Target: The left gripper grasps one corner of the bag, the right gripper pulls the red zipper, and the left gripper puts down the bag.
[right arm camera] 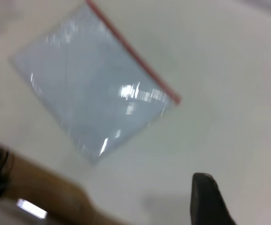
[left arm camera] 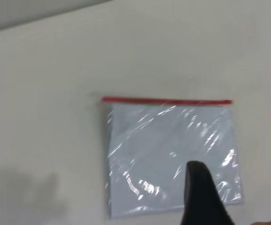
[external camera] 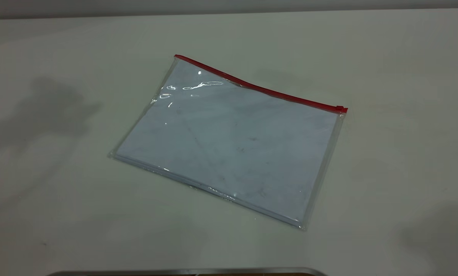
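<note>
My left gripper [left arm camera: 241,197] hangs above the table [external camera: 60,191], out of sight in the exterior view. From its wrist camera I see one black finger [left arm camera: 202,194] in front of the bag's plain long edge, and only a sliver of the other at the frame's border. The two sit wide apart with nothing between them, so that hand is released and holds nothing, clear of the plastic.

The bag [external camera: 229,142] lies flat on the pale table near its middle, slightly askew, with white paper sheets [external camera: 221,153] inside. The red zipper [external camera: 259,88] runs along the long edge farthest from the exterior camera. Its small slider tab [external camera: 340,108] sits at the right-hand end of that strip. The corner of the bag [external camera: 177,60] at the left end of the strip rests on the table, untouched.

My right gripper [right arm camera: 245,199] is also raised, off to the side beyond the zipper's end. Its wrist camera shows one dark finger [right arm camera: 208,197] and an edge of the other, spread apart over bare table, gripping nothing. The bag is well apart from them.
</note>
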`<state>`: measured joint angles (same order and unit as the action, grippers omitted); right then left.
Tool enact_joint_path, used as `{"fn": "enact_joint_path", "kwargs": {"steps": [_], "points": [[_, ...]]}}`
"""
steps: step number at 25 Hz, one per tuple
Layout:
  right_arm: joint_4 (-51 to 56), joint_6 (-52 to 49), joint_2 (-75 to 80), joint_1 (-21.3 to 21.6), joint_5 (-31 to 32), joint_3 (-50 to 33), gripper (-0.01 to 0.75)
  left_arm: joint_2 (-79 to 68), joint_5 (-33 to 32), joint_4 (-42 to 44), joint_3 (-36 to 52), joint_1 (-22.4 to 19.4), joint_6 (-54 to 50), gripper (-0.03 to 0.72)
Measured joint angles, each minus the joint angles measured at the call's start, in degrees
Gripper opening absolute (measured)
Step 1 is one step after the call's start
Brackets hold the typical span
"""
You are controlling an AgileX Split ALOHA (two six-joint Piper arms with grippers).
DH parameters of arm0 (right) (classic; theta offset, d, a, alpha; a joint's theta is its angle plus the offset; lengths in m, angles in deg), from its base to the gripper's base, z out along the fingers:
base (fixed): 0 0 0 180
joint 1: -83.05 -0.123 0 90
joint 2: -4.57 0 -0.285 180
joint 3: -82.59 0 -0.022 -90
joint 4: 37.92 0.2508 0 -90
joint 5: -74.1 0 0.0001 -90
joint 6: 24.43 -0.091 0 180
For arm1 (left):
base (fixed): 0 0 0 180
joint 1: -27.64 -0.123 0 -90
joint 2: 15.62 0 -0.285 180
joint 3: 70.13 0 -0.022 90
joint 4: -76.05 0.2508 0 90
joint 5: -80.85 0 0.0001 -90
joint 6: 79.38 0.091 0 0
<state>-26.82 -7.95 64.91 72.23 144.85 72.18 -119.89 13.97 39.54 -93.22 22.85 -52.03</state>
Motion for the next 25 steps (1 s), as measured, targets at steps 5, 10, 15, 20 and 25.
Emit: {"fn": "enact_joint_path", "kwargs": {"steps": [5,10,15,20,25], "points": [[-1.11,-1.58,-8.5,0.0,-0.33,-19.05,0.393,4.84,0.0,10.19,2.4,3.51,-8.28,0.425],[-4.8,-4.49,-16.12,0.0,-5.72,-35.31,0.393,13.2,0.0,18.56,15.26,8.42,-14.1,0.418],[-7.42,-7.54,-21.33,0.0,-7.16,-39.2,0.393,23.93,0.0,25.18,33.99,9.65,-17.53,0.418],[-10.4,-10.64,-21.87,0.0,-7.35,-39.2,0.393,38.71,1.17,26.74,52.33,9.66,-17.79,0.416],[-10.51,-10.84,-21.87,0.0,-7.4,-39.2,0.393,53.56,4.68,29.63,66.49,9.66,-18.52,0.416]]}}
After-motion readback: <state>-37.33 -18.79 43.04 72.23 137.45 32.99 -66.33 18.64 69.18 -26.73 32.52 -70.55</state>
